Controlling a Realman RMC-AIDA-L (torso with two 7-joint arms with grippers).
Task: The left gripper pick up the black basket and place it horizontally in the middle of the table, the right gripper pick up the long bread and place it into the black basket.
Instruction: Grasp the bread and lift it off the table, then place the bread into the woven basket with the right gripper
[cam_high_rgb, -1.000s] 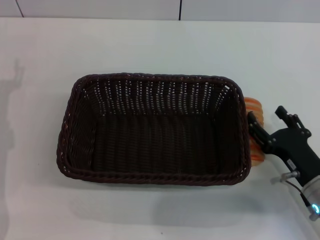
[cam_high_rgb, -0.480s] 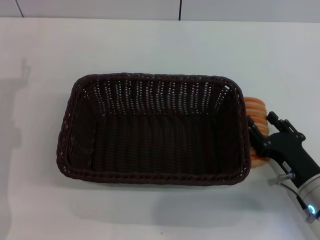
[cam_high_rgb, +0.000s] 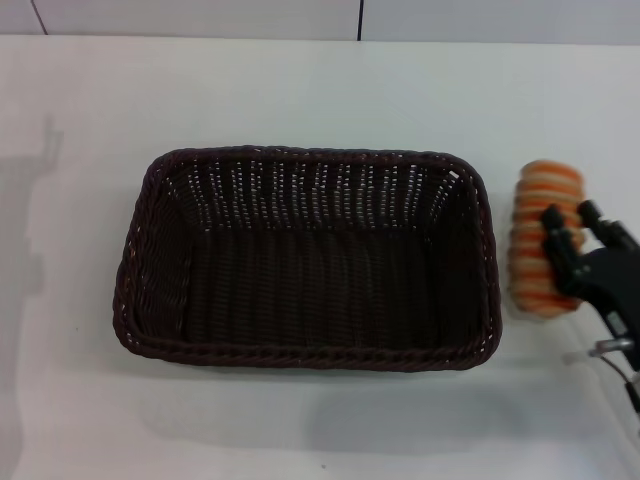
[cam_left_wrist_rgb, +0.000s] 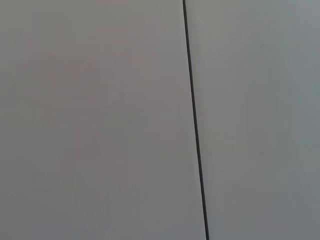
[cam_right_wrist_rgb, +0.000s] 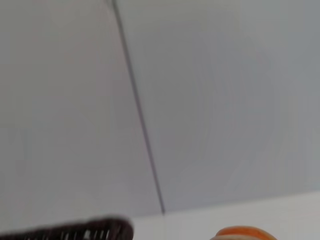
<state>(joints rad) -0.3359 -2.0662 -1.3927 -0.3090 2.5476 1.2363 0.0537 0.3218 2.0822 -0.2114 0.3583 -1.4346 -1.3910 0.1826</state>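
Note:
The black basket (cam_high_rgb: 305, 260) lies lengthwise across the middle of the white table (cam_high_rgb: 300, 90), and nothing is in it. The long bread (cam_high_rgb: 538, 235), tan with orange stripes, is just right of the basket's right rim and looks lifted off the table. My right gripper (cam_high_rgb: 569, 228) is shut on the bread's right side. In the right wrist view, a piece of the basket rim (cam_right_wrist_rgb: 85, 232) and the bread's top (cam_right_wrist_rgb: 240, 234) show at the lower edge. My left gripper is out of view; its wrist view shows only a wall.
A grey panelled wall with a dark vertical seam (cam_high_rgb: 360, 18) stands behind the table. Bare tabletop lies to the left of the basket and beyond it.
My right gripper closed on the bread beside the basket, then rose and moved right with it. The bread now shows whole, apart from where my gripper covers it. The basket has not moved.

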